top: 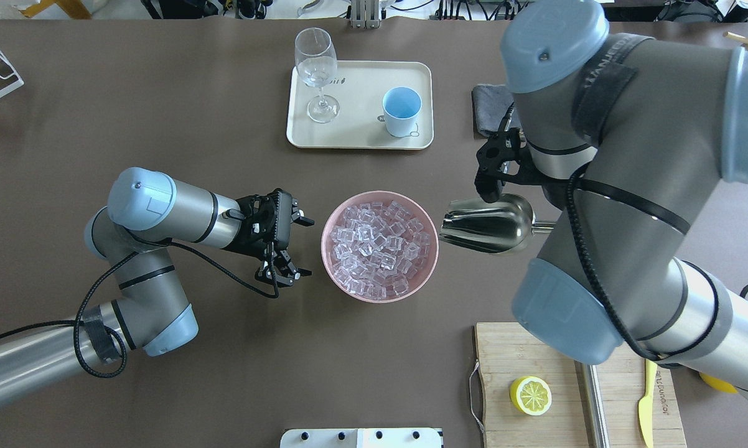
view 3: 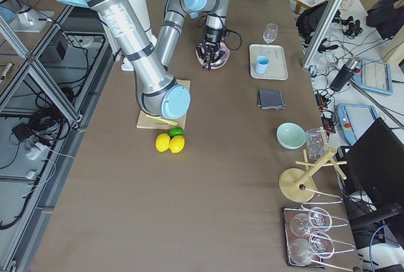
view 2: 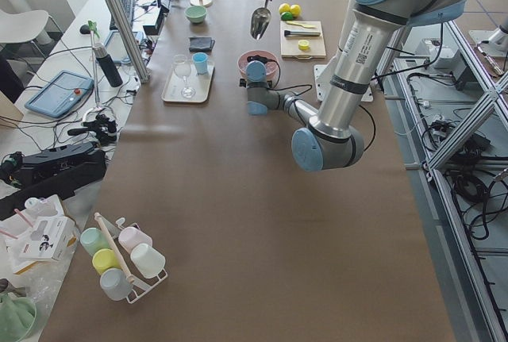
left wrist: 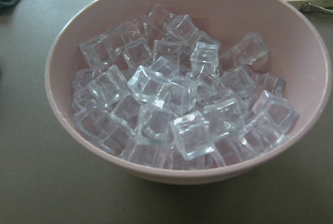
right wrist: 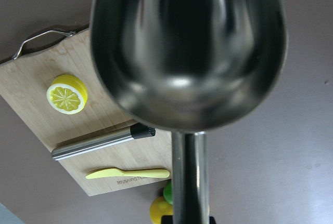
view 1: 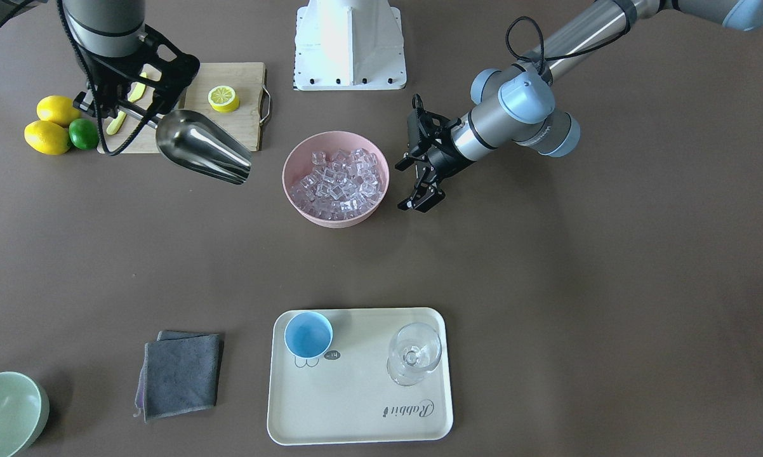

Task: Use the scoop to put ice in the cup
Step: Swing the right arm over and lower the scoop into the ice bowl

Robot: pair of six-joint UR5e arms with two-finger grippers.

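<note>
Beside the pink bowl of ice, the right end effector clamps the handle of the empty scoop, held aloft; the left end effector gapes wide, holding nothing. Near the surface's far edge, the cup stands on a tray.

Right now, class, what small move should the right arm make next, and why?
Probably swing the scoop sideways over the bowl and dip its mouth into the ice. The right hand holds the scoop in the air beside the bowl, its trough is empty, and the cup has no ice in it.
</note>
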